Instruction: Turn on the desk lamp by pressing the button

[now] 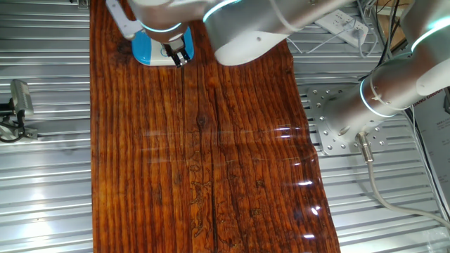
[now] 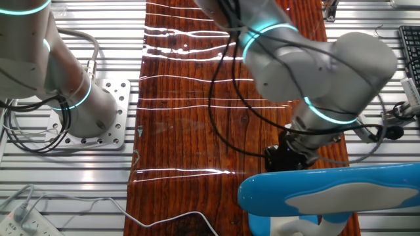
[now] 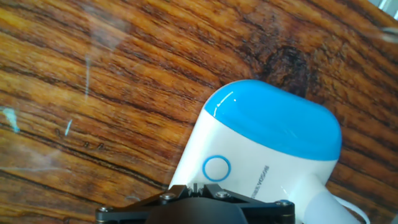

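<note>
- One fixed view: wooden worktop (image 1: pixel 211 161) with strong grain, set on a ribbed metal bench (image 1: pixel 42 176). The desk lamp (image 1: pixel 145 49) sits at the far end of the worktop, blue with a white rim, mostly covered by the arm (image 1: pixel 246 31). The pincer (image 1: pixel 178 56) hangs right over the lamp's near edge; gap between tips too small to read.
- The other fixed view: the lamp's blue and white head (image 2: pixel 328 190) fills the lower right, close to the camera. The dark pincer (image 2: pixel 289 157) is just behind it, tips hidden. Power strip (image 2: pixel 20 223) at lower left, off the worktop, its cable running onto it.
- Hand view: lamp base (image 3: pixel 267 149) lies on the wood, blue on the upper part, white on the lower. The button (image 3: pixel 216 168) is a blue-outlined circle on the white face, just above the pincer's dark body (image 3: pixel 199 208) at the bottom edge. Fingertips not visible, so cannot tell whether apart or together.
</note>
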### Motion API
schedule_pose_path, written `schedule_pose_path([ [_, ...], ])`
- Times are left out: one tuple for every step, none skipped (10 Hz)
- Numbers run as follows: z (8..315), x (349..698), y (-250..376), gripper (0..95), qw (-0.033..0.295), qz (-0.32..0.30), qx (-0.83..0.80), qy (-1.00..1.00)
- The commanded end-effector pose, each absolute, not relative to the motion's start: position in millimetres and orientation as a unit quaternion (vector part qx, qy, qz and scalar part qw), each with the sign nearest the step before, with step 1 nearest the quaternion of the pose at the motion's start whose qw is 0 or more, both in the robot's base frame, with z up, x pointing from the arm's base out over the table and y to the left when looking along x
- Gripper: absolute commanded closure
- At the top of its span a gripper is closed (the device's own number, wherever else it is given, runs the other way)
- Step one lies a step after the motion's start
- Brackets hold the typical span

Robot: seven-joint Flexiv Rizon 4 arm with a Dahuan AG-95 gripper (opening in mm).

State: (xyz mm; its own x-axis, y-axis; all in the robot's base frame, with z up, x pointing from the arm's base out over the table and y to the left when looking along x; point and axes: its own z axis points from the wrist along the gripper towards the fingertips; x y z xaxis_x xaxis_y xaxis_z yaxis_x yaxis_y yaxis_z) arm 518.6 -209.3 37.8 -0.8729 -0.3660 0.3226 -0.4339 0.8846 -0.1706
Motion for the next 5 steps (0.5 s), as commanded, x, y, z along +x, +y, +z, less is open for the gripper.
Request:
schedule_pose_path([
  [-0.5, 509.9, -219.9, 95.0, 0.14, 0.119, 0.199, -0.963],
  [-0.5, 509.9, -219.9, 95.0, 0.139, 0.122, 0.199, -0.962],
  [-0.5, 509.9, -219.9, 95.0, 0.144, 0.12, 0.195, -0.963],
  [-0.5, 509.9, -219.9, 95.0, 0.145, 0.118, 0.193, -0.963],
  [-0.5, 509.9, -219.9, 95.0, 0.143, 0.119, 0.196, -0.963],
])
